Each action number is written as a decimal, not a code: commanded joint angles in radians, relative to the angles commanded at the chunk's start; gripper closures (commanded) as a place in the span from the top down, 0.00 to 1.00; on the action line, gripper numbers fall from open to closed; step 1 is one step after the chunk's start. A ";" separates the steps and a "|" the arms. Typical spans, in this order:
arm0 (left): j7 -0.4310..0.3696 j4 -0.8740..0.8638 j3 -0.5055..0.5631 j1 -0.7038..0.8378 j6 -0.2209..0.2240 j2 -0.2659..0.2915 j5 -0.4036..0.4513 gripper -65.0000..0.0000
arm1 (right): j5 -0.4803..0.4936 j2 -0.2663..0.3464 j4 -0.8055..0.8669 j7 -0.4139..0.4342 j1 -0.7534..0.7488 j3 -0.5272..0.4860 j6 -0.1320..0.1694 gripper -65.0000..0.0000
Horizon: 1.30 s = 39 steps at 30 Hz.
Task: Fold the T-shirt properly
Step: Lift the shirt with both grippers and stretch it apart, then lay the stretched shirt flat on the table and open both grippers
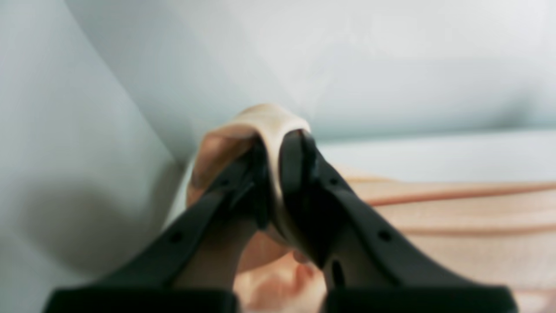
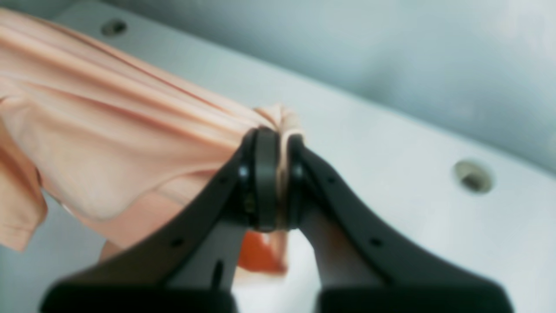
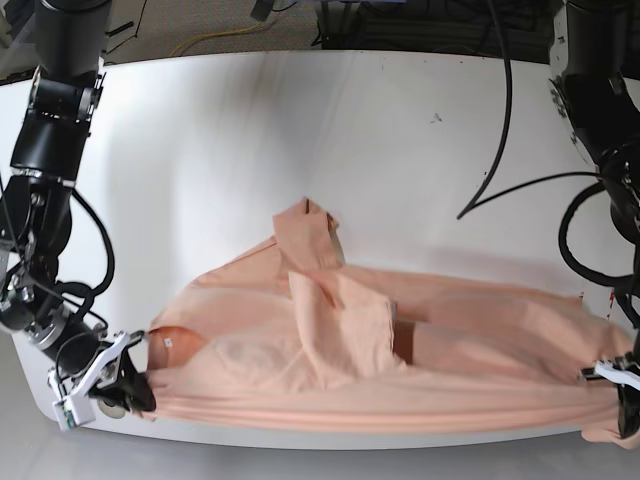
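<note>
Peach T-shirt (image 3: 400, 398) looks soft and floppy, so both grippers (image 3: 146, 397) (image 1: 273, 182) pinch its near edge, left and right.

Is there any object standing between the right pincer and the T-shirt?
No, nothing visible stands between: the right pincer is closed on the T-shirt, with fabric pinched directly between its fingers.

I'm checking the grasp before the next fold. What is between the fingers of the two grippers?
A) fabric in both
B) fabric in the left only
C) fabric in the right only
A: the T-shirt is pinched in both the left gripper and the right gripper.
</note>
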 joint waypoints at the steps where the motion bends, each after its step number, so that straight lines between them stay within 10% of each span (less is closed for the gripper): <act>1: 0.000 -0.002 0.005 -0.031 -0.002 -0.011 0.000 0.01 | 0.002 0.012 -0.011 0.000 0.043 -0.018 0.000 0.00; 14: 0.025 0.011 0.064 -0.032 -0.002 -0.066 -0.002 0.01 | 0.003 0.066 -0.018 -0.094 0.229 -0.103 0.002 0.00; 25: 0.023 0.083 0.017 0.433 -0.061 0.044 0.000 0.00 | 0.066 0.071 0.147 -0.101 -0.322 0.163 0.002 0.00; 39: 0.020 0.095 -0.092 0.919 -0.114 0.206 -0.002 0.00 | 0.068 -0.123 0.249 -0.101 -0.856 0.362 0.002 0.00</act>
